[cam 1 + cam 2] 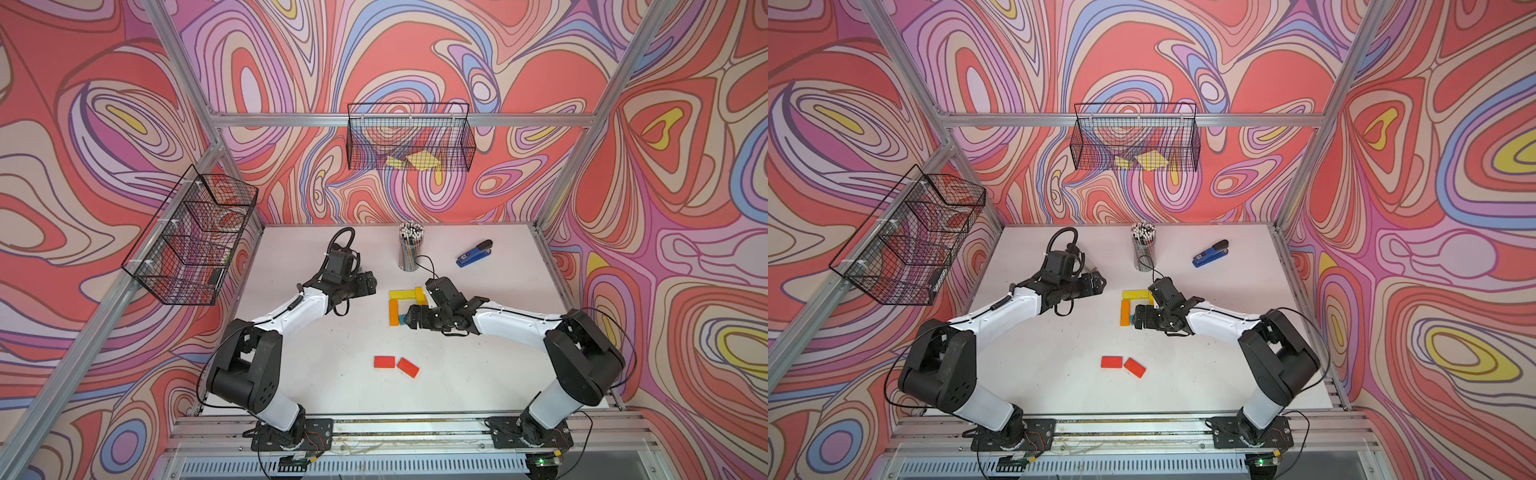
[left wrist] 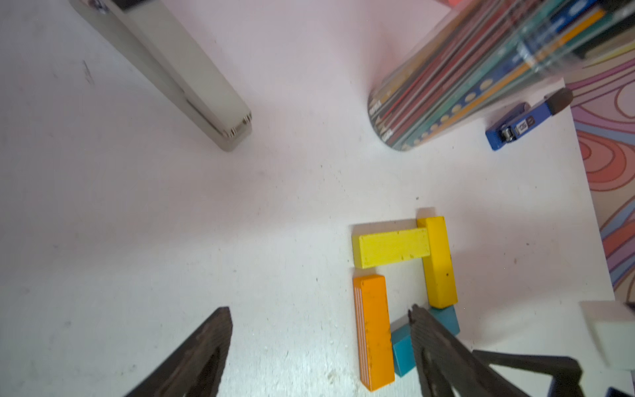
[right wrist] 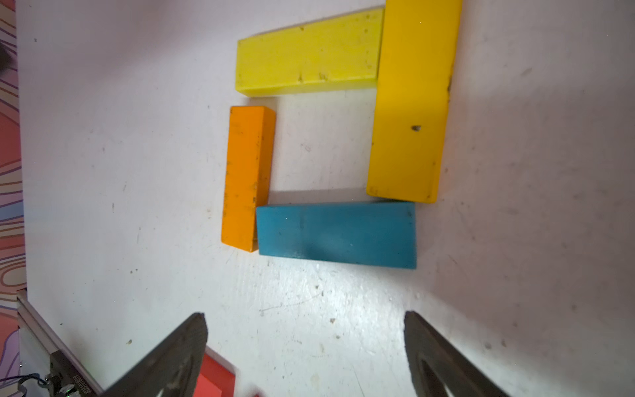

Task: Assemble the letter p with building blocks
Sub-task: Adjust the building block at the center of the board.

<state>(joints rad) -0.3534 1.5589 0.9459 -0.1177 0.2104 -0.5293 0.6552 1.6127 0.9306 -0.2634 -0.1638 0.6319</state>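
Four building blocks form a closed square on the white table: a yellow bar (image 3: 309,51) across the far side, a second yellow bar (image 3: 412,103) on the right, an orange bar (image 3: 247,178) on the left and a teal bar (image 3: 336,233) on the near side. Both top views show this square (image 1: 402,294) mid-table. Two short red blocks (image 1: 384,362) (image 1: 407,367) lie apart nearer the front. My right gripper (image 3: 305,330) hovers open just in front of the teal bar, holding nothing. My left gripper (image 2: 319,319) is open and empty, left of the square (image 1: 370,282).
A cup of pencils (image 1: 410,249) stands behind the square, with a blue stapler (image 1: 473,253) to its right. The left wrist view shows a grey stapler (image 2: 182,68) lying close by. Wire baskets hang on the left (image 1: 191,237) and back (image 1: 411,137) walls.
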